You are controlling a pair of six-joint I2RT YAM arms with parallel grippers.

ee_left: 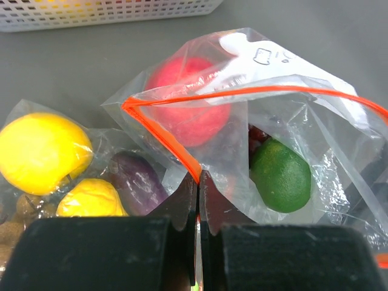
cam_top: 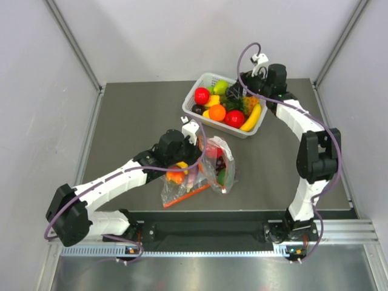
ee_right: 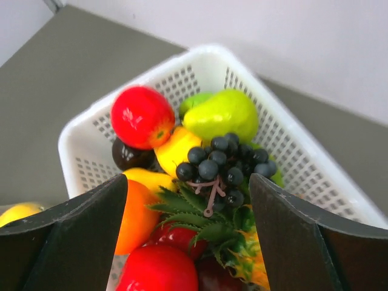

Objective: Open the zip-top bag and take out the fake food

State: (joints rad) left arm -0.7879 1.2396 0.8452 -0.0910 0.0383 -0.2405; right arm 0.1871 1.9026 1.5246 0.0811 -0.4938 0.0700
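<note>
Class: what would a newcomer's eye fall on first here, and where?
The white basket at the far side of the table stands out, heaped with bright fruit, a grape bunch on top under the open right hand. Nearer, the left hand pinches the zip-top bag, red apple and green fruit inside.

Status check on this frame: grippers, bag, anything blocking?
Left gripper shut on zip-top bag at the zip, mouth open. Right gripper open over basket, grape bunch below. Red apple, green fruit in bag. Second bag alongside, nothing blocking.

The white print (ee_left: 257,56) on the zip-top bag (ee_left: 285,121) is too blurred to read.
</note>
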